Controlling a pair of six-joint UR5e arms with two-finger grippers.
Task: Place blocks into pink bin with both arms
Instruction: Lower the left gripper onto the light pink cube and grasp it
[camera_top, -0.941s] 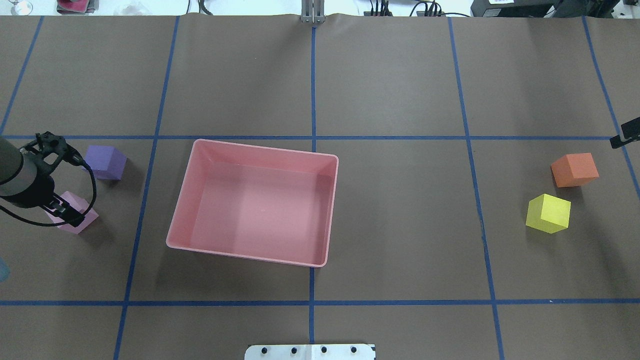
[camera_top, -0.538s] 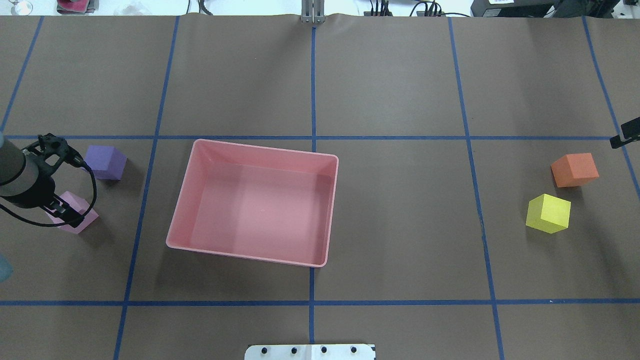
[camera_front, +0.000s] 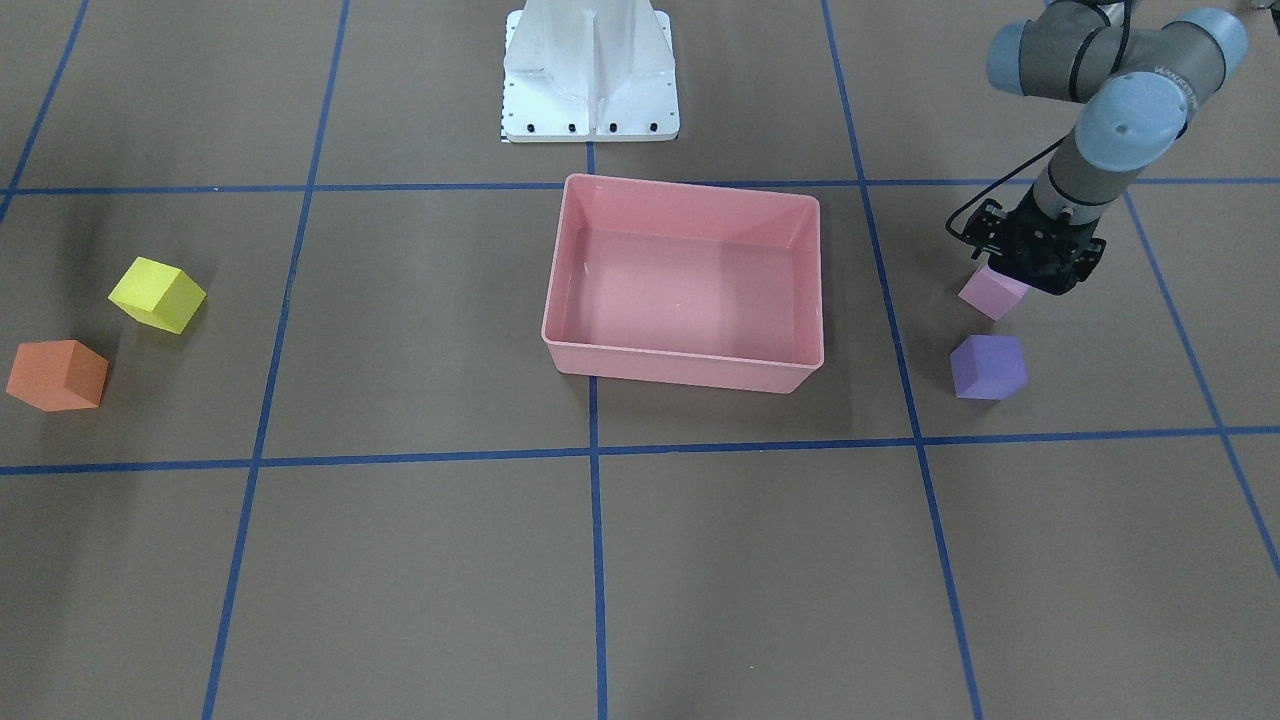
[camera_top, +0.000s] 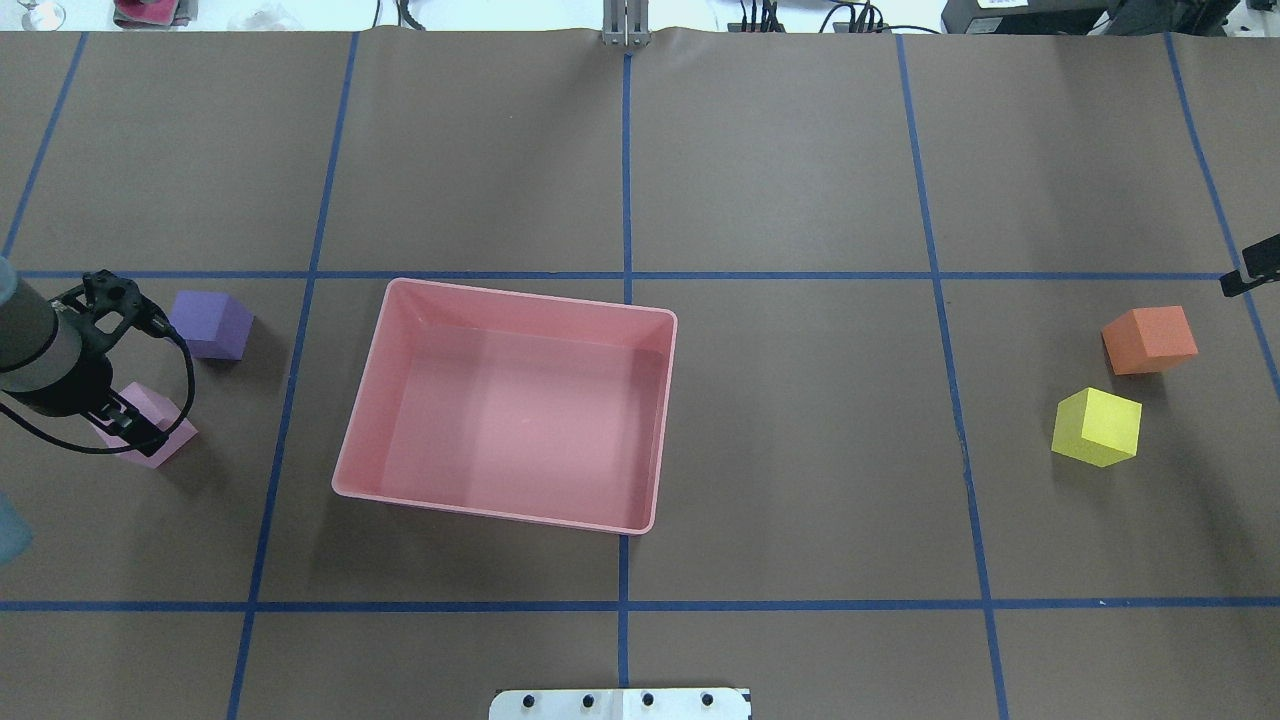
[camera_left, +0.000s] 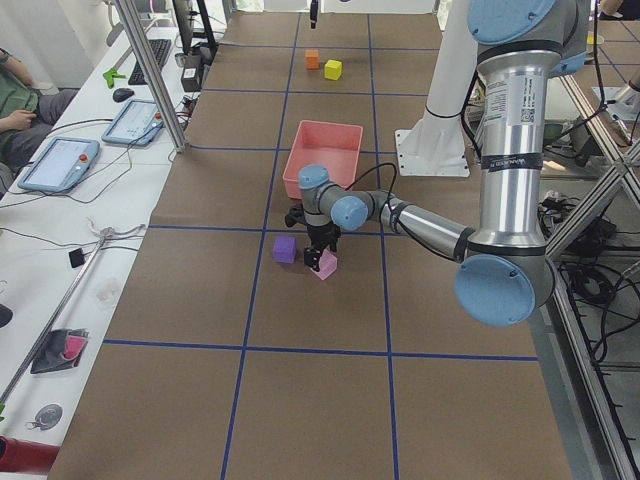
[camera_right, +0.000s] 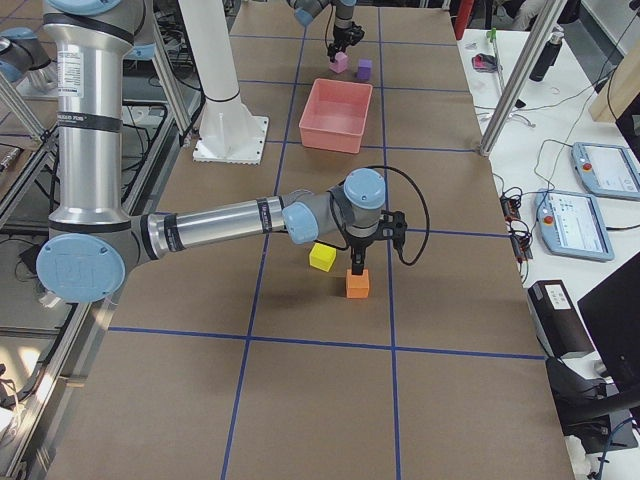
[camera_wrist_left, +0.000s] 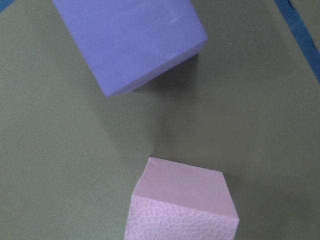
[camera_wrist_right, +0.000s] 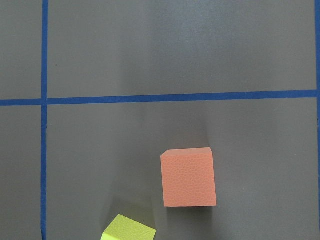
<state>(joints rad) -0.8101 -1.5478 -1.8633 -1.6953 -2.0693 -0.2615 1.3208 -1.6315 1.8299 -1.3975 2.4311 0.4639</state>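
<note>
The pink bin (camera_top: 530, 300) stands empty left of the table's middle. My left gripper (camera_top: 135, 428) hangs low over the light pink-lilac cube (camera_top: 158, 452), which rests on the table; the jaws look open. The left wrist view shows this cube (camera_wrist_left: 182, 200) at the bottom edge and the purple cube (camera_wrist_left: 130, 40) above it. The purple cube (camera_top: 212, 322) sits just beyond. The orange cube (camera_top: 1150, 340) and the yellow cube (camera_top: 1097, 427) lie at the far right. My right gripper (camera_top: 1250, 268) barely shows at the right edge, above the orange cube (camera_right: 358, 284); it is open.
The white pedestal base (camera_front: 590, 75) stands on the robot's side of the bin (camera_front: 680, 365). Blue tape lines (camera_top: 627, 170) cross the brown table cover. Operators' desks with tablets (camera_left: 60, 165) run along the far side.
My left arm has sunk slightly over the pink-lilac cube. The cubes, the bin and the right arm have not moved.
</note>
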